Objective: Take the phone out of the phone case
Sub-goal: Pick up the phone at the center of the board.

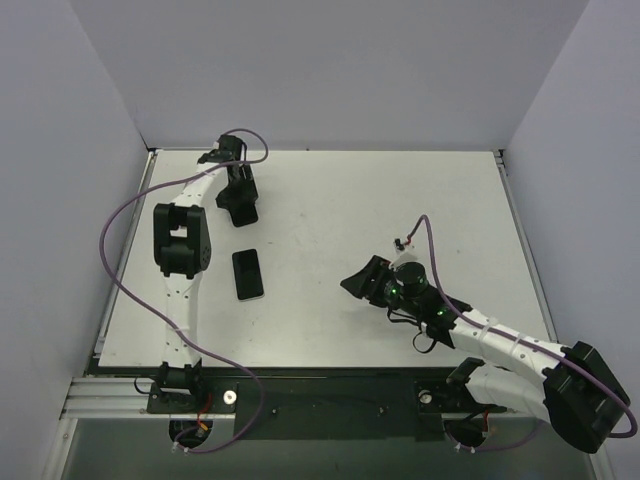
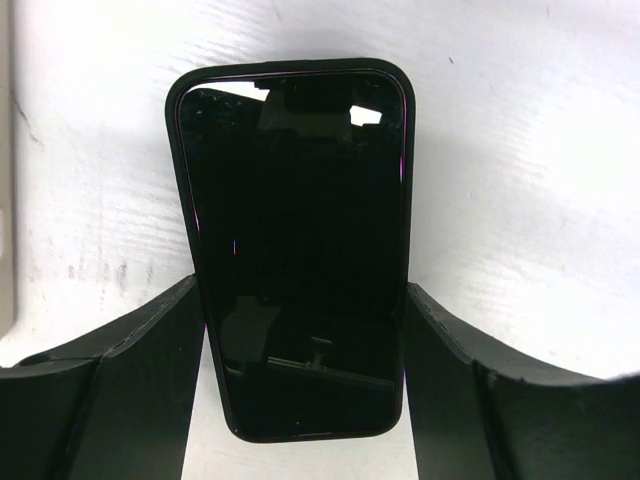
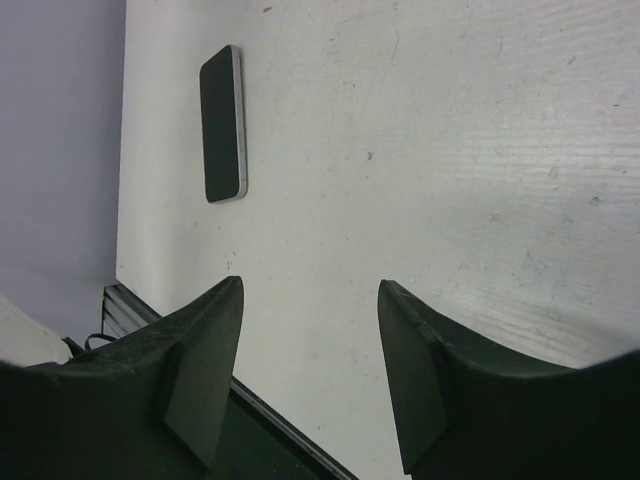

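Right fingers (image 3: 200,370) over white table (image 3: 450,150), lilac walls (image 3: 60,150).

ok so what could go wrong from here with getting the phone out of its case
1. The phone is held in the left gripper inside its case. The left hand, gripping both long edges, may just pinch the case onto it rather than let it slide out.
2. The right hand is open and well off to the side, so nothing else braces the case. A one-handed pull would likely lift phone and case together.
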`<action>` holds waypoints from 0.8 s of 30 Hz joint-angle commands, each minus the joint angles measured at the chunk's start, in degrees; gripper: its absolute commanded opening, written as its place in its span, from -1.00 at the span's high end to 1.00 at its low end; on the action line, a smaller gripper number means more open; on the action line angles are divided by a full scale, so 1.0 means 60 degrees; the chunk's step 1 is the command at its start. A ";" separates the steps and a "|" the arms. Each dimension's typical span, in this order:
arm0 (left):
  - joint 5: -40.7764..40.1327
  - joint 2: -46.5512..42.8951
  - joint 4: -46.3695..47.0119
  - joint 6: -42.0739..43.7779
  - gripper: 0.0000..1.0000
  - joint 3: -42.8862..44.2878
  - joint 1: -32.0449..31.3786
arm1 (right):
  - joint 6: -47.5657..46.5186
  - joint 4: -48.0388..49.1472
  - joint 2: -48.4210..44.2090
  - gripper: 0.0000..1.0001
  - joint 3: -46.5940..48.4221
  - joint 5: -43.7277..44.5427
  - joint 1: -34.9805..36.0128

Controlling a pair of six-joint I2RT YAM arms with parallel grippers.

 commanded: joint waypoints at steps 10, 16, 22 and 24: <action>0.2363 -0.4894 0.2367 -0.0337 1.00 -0.2576 -0.0790 | -0.1232 -0.3978 -0.0980 0.00 0.2055 0.1153 -0.0445; 0.3435 -0.7253 0.5325 0.0144 1.00 -0.5754 -0.2239 | -0.2193 -0.6129 -0.0691 -0.03 0.3576 -0.0557 -0.2479; 0.3525 -0.8882 0.6633 0.3277 1.00 -0.7660 -0.4393 | -0.3574 -0.8520 0.0744 -0.20 0.6155 -0.3349 -0.4134; 0.3465 -0.9293 0.6912 0.4098 1.00 -0.8406 -0.4907 | -0.3924 -0.9046 0.1373 -0.36 0.7019 -0.4480 -0.4472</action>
